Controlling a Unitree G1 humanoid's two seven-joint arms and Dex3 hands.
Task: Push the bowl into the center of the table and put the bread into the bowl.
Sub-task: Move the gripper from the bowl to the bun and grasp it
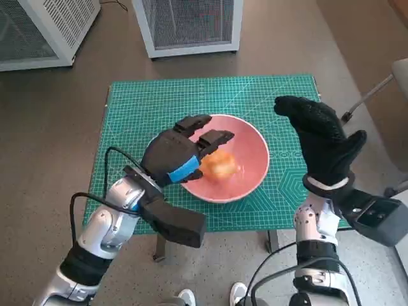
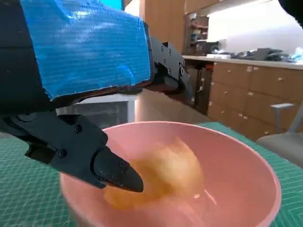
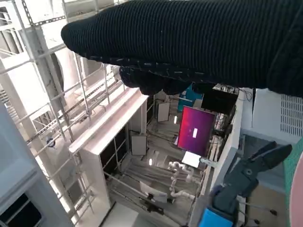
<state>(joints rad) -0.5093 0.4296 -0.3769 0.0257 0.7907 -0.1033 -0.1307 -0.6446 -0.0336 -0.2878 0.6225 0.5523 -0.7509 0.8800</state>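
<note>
Even, bright indoor light fills the head view, with soft shadows under the table and wide-angle bending toward the edges. In the left wrist view the bread and the near rim of the bowl are blurred, the far room overexposed. The right wrist view is washed out behind the dark right hand.

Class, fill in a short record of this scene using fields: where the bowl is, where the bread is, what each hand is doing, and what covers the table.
bowl: pink, near the middle of the mat
bread: inside the bowl
left hand: over the bowl's rim, fingers apart above the bread, holding nothing
right hand: raised beside the bowl, empty
table cover: green cutting mat
</note>
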